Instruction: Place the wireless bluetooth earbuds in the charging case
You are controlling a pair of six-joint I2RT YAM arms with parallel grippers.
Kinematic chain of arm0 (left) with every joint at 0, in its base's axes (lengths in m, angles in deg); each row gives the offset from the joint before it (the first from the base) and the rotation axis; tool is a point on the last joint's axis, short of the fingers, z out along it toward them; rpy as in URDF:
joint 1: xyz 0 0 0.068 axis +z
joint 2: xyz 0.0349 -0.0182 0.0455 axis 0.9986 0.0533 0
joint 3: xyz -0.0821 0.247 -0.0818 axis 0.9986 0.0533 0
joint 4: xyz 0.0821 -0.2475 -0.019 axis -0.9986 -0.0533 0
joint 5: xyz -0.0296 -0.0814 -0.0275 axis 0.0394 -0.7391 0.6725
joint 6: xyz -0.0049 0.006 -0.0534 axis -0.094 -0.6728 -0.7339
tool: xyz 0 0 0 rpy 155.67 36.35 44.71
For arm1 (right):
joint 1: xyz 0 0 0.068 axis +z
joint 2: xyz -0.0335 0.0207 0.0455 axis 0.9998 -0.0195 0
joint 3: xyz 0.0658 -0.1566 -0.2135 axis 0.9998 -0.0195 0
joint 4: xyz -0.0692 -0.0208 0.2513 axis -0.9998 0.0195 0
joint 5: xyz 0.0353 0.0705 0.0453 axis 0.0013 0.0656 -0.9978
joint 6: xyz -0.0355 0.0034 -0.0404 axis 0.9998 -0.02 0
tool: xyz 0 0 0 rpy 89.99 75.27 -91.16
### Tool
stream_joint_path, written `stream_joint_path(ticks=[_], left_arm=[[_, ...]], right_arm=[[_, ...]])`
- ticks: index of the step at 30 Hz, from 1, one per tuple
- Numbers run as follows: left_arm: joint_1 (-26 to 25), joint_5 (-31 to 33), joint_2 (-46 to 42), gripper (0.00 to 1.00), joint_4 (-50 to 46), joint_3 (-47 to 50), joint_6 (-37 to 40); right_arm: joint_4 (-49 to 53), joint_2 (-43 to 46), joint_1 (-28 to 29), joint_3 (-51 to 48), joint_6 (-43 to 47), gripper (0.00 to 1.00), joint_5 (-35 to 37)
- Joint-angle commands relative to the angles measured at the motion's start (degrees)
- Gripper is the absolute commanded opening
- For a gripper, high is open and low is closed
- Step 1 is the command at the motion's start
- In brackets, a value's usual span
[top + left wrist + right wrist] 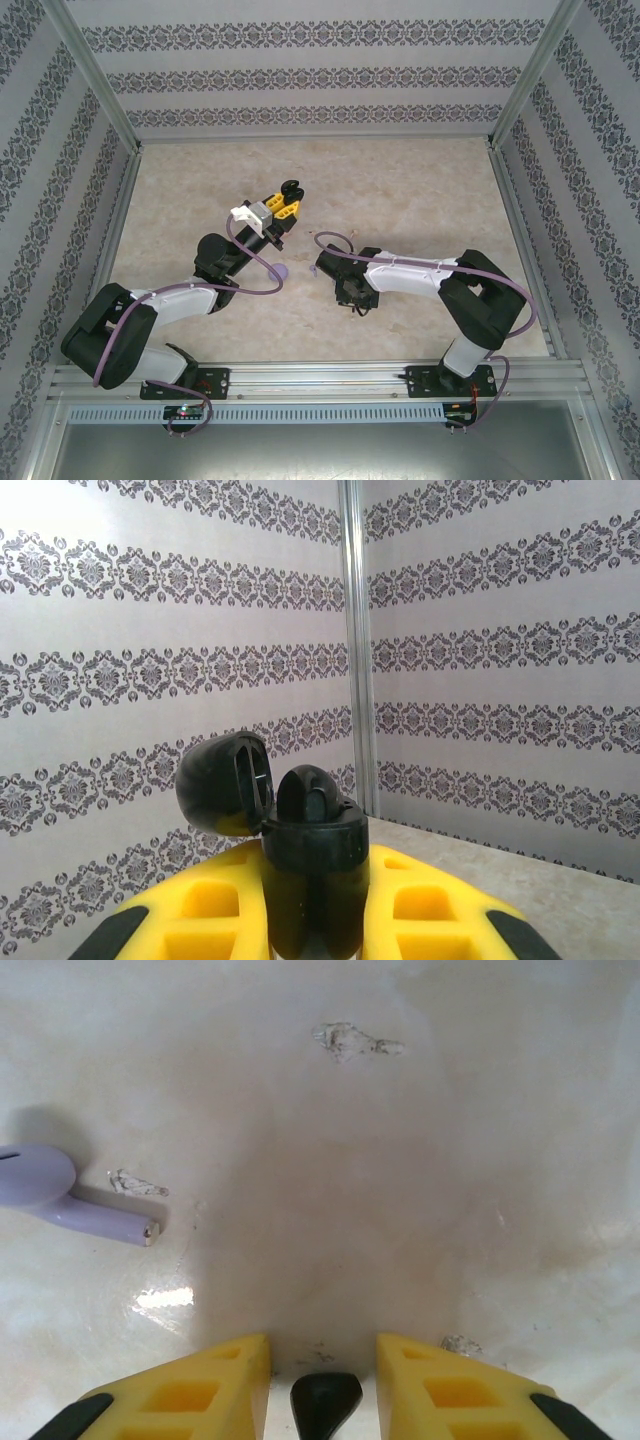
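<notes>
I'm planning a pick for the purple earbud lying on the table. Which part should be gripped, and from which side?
Take the purple earbud by its rounded head, coming straight down from above. It lies flat on the table with the stem stretched out sideways, so it is likely best to close across its width, not along the stem, leaving the stem free.

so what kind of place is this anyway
Probably a robot test cell: patterned wall panels in an aluminium frame enclose a marble-look table, and two arms are bolted to a rail at its near edge.
</notes>
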Motion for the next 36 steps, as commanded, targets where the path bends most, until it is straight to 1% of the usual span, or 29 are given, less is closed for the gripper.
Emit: stream_joint_path(ticks=[1, 9, 15, 23, 29, 36], left_arm=[[0.76, -0.26, -1.2, 0.0, 2.8, 0.31, 0.41], [0.76, -0.34, -1.12, 0.0, 2.41, -0.12, 0.41], [0.76, -0.42, -1.46, 0.0, 1.9, -0.27, 0.49], [0.76, -0.75, -1.74, 0.0, 0.7, -0.88, 0.42], [0.74, -1.24, -1.64, 0.0, -0.03, -1.51, 0.05], [0.76, -1.62, -1.9, 0.0, -1.11, -2.54, 0.05]], right_arm=[[-0.44, -0.97, 1.13, -0.43, -1.43, 0.32, -0.94], [-0.53, -0.57, 1.22, -1.2, -1.71, 0.29, -1.21], [-0.79, -0.22, 1.24, -2.03, -1.81, 0.25, -1.56], [-1.84, 2.66, 1.17, -4.18, -1.98, 0.2, -0.94], [-1.55, 7.23, 0.5, -3.79, -0.96, 0.19, 0.85], [-1.64, 17.1, -3.53, -2.76, 1.69, 0.18, 1.73]])
